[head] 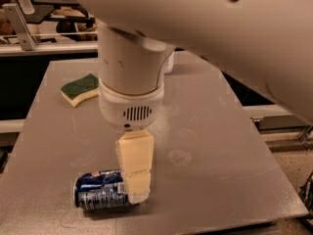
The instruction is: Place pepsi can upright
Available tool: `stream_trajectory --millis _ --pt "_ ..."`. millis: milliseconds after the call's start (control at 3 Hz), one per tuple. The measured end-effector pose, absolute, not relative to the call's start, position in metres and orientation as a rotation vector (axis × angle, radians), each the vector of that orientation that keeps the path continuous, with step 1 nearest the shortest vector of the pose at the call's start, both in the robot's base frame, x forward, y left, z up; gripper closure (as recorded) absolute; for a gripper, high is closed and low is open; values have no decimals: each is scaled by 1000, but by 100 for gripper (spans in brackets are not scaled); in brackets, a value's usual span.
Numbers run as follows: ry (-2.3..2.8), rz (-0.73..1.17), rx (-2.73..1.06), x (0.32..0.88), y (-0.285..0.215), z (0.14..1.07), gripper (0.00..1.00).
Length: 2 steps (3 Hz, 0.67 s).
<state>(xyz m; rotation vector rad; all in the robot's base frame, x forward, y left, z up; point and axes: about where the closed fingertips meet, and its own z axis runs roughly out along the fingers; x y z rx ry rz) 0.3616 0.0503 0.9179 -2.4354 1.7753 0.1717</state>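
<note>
The pepsi can (100,190) is dark blue with white print and silver rims. It lies on its side near the front left of the grey table (220,146), its top end facing left. My gripper (138,192) hangs straight down from the big white wrist (131,89). Its cream tip is at the can's right end and covers that end. I cannot tell whether it touches the can.
A yellow sponge with a green top (79,88) lies at the back left of the table. My white arm fills the upper right of the view and hides the back middle of the table. The table's front edge is just below the can.
</note>
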Motion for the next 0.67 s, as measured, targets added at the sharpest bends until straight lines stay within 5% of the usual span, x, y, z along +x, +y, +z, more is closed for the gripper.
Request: stream_trajectory --millis 667 --pt "1800 196 -2472 343 93 897 0"
